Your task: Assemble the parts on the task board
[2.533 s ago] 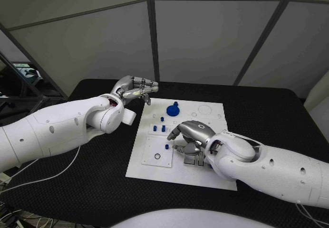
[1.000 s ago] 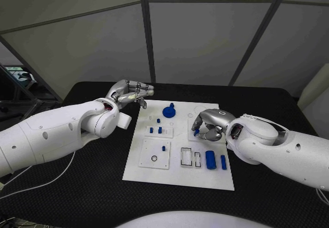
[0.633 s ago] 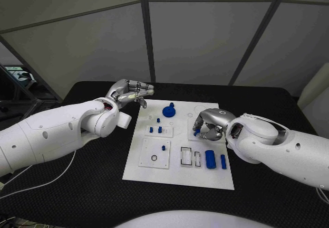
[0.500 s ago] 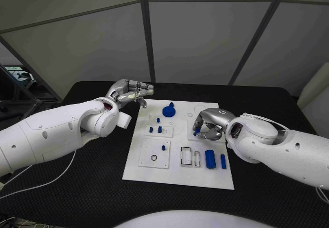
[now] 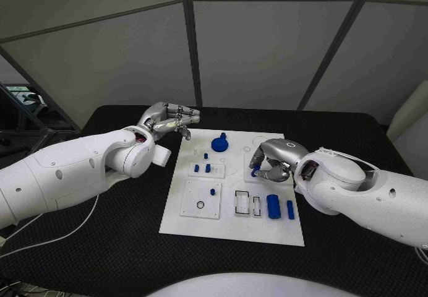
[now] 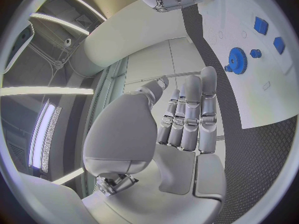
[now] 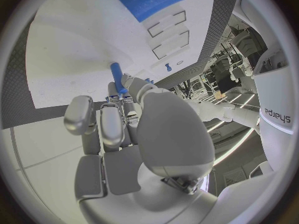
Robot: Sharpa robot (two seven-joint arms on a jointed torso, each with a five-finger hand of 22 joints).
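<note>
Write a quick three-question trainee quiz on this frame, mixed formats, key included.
1. True or false: the right hand holds a small blue peg over the white board.
2. Multiple choice: where is the left hand?
A. pressing on the blue gear
B. off the board's far left corner, holding nothing
C. resting on the two blue bars
3. Fill in: the blue gear sits near the board's ____ edge, seen from the robot.

Key:
1. True; the fingers pinch the peg.
2. B; its fingers are nearly straight.
3. Far; the two blue bars lie nearer the robot.
</note>
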